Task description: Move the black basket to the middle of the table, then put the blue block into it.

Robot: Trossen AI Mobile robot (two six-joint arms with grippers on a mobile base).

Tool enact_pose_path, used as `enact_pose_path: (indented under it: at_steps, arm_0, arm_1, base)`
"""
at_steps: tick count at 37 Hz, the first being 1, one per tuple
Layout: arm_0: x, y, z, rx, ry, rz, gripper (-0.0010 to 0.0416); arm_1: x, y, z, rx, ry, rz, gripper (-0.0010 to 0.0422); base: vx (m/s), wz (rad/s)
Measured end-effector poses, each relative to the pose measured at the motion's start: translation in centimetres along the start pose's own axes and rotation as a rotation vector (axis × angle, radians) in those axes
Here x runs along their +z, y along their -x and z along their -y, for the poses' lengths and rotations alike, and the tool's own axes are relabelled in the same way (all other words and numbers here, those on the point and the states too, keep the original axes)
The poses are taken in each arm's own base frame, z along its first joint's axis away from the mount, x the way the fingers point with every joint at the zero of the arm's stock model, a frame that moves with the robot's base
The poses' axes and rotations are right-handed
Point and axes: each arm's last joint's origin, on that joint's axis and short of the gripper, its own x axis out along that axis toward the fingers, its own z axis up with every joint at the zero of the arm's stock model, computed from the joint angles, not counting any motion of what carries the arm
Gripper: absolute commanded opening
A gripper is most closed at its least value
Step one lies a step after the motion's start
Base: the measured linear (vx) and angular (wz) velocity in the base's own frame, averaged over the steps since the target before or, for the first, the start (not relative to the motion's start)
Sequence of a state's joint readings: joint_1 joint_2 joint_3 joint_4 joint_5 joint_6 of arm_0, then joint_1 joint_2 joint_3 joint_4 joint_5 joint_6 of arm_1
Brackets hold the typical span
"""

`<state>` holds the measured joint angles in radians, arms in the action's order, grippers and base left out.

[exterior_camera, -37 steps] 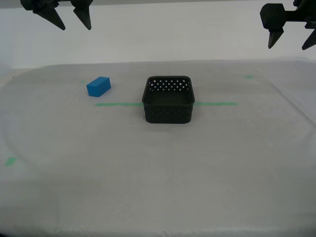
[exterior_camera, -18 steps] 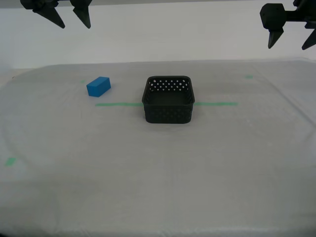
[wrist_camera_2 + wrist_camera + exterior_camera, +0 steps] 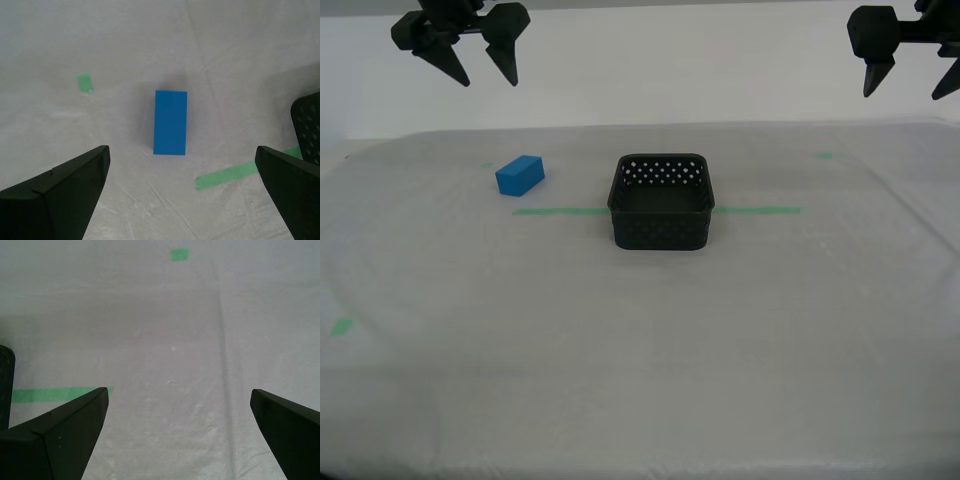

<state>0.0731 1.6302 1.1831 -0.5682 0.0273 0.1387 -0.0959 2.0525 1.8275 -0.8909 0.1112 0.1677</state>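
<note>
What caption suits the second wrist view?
Open jaws of my second gripper hover above a small solid bright-blue rectangular block.

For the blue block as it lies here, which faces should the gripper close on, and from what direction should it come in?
Best guess: come straight down from above and close on the two long side faces of the blue block, across its narrow width. It lies flat on the table, apart from the black basket, so both long sides are free. My second gripper hangs open above it; its finger gap looks wider than the block's narrow span.
</note>
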Motion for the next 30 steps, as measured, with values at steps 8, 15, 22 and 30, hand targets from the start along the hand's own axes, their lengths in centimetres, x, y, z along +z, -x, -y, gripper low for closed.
enact_pose_path:
  at_steps: [8,15,22,30]
  arm_0:
    - [0.1,0.0,0.0,0.001,-0.001,0.008,0.0399]
    - [0.1,0.0,0.0,0.001,0.0,0.009,0.0398]
    - [0.1,0.0,0.0,0.001,-0.001,0.013,0.0399]
    - [0.1,0.0,0.0,0.002,0.0,0.015,0.0399]
  arm_1:
    - [0.9,-1.5,-0.3,-0.01,0.005,-0.054,0.0401]
    - [1.7,-3.2,-0.5,-0.024,0.002,-0.129,0.0401]
    - [2.3,-4.9,-0.5,-0.033,-0.007,-0.168,0.0401]
    - [2.3,-6.7,-0.5,-0.046,-0.007,-0.197,0.0401]
  base:
    - [0.0,0.0]
    - [0.0,0.0]
    - [0.0,0.0]
    - [0.0,0.0]
